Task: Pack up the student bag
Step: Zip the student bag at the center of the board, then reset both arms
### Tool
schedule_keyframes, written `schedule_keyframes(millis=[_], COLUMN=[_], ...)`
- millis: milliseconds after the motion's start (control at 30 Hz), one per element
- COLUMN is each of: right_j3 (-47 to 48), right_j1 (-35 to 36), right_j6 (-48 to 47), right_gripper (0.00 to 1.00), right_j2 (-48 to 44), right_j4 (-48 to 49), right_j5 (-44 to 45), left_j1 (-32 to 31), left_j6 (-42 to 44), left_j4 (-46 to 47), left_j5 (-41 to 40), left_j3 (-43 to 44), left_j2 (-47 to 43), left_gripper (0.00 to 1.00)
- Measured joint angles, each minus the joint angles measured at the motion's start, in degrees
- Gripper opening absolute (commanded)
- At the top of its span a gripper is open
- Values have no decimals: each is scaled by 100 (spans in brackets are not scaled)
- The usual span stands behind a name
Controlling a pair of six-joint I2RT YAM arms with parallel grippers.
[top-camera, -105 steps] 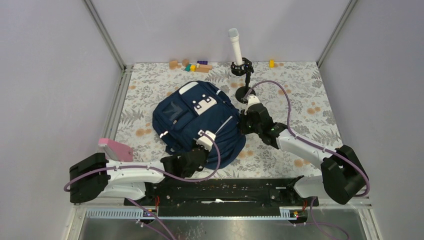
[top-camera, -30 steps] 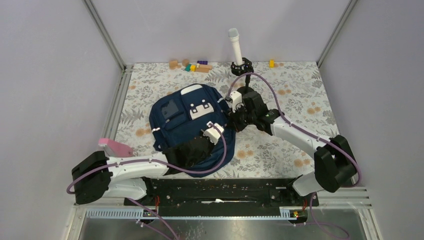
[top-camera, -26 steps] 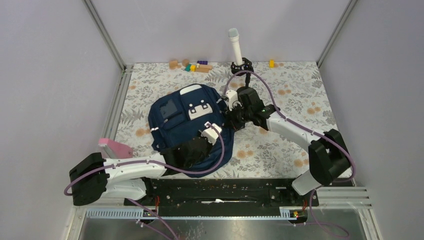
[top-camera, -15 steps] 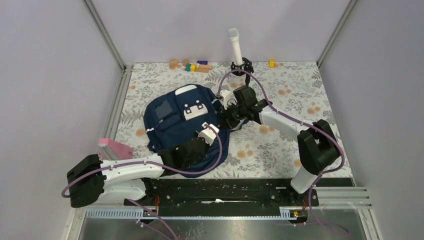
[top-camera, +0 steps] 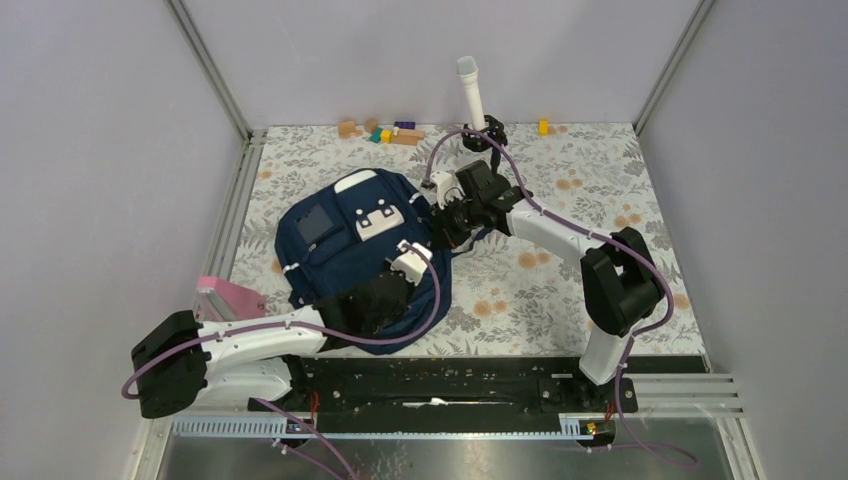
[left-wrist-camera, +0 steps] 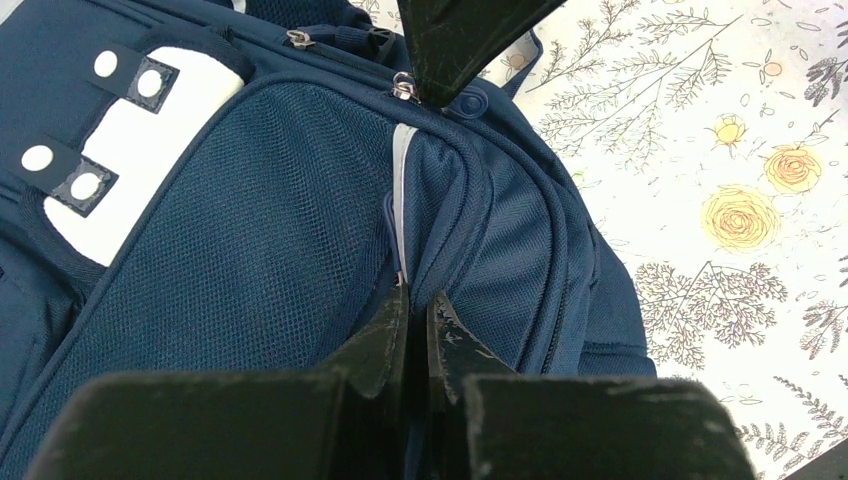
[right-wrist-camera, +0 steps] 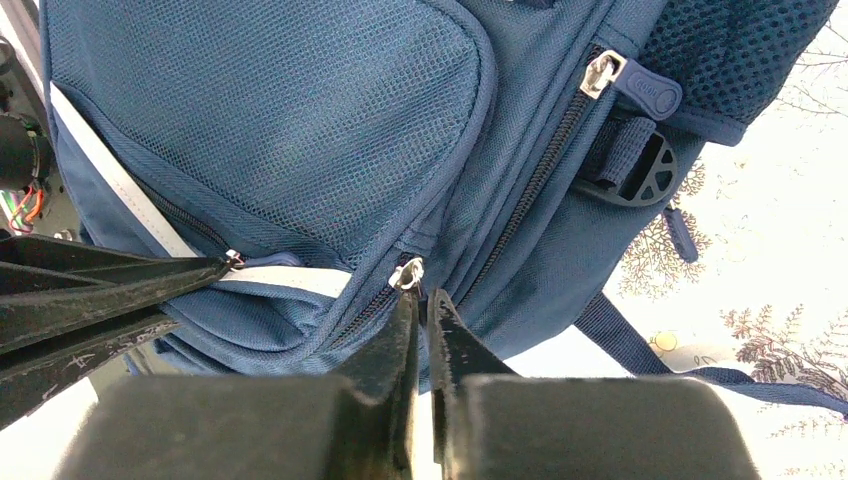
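**Both jaws shut on the student bag's zip pulls**

Far left, a pink box (top-camera: 230,297) sits at the tabletop (top-camera: 570,290) edge, apart from the bag.

The student bag (top-camera: 330,240) lies flat, front up, left of centre on the floral cloth. It's navy fabric w/ mesh pocket panels, white patches w/ snap tabs, pale zip trim, and a dark strap trailing off one side.

My left jaws come in from the near side over the bag's lower front. They're closed tight, tips pinching a small zip pull (left-wrist-camera: 402,282) beside the pale trim strip.

My right jaws reach in at the bag's right edge. Also closed, tips nipping a silver zip pull (right-wrist-camera: 407,272) at the mesh pocket's corner. The two sets of tips are near each other, not touching.

At the far edge: coloured blocks (top-camera: 385,131) and, further right, a white tube (top-camera: 470,92) on a stand.
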Motion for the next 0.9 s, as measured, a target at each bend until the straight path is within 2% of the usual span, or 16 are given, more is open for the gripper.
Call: schedule_keyframes(millis=[67,133,167,267,300,367,433,700,900], right_j3=[-2,-101,-203,-612,-723,-990,-1235,-2159,-2745], right_j1=[0,-15,-42,-177,-205,-251,-258,-496,-1132], right_j6=[9,4,-7,-63,-61,-50,-11,378,826], right_gripper=[39,53,57,67,69,73,77,96,100], right_j2=[-9,-66,-129,-518,-660,-1071,-1532,-2951,-3851], right_j4=[42,245,422,822,876,968,1062,1200,874], right_j5=[11,214,376,807,901,1145,1370,2188,2710], left_j1=[44,92,103,140,146,166,170,647,1759], left_j6=[-74,-188,-234,-404,-433,-629,-695,-824,-986], left_j4=[-31,-155,-240,-466,-518,-579,-629,-752,-1154], left_j5=[55,133,177,280,306,452,560,1478,1974], left_j3=[7,48,87,219,240,269,269,466,833], left_j2=[-13,-13,-9,48,66,96,107,-72,-664], left_gripper=[0,0,7,56,76,95,99,99,99])
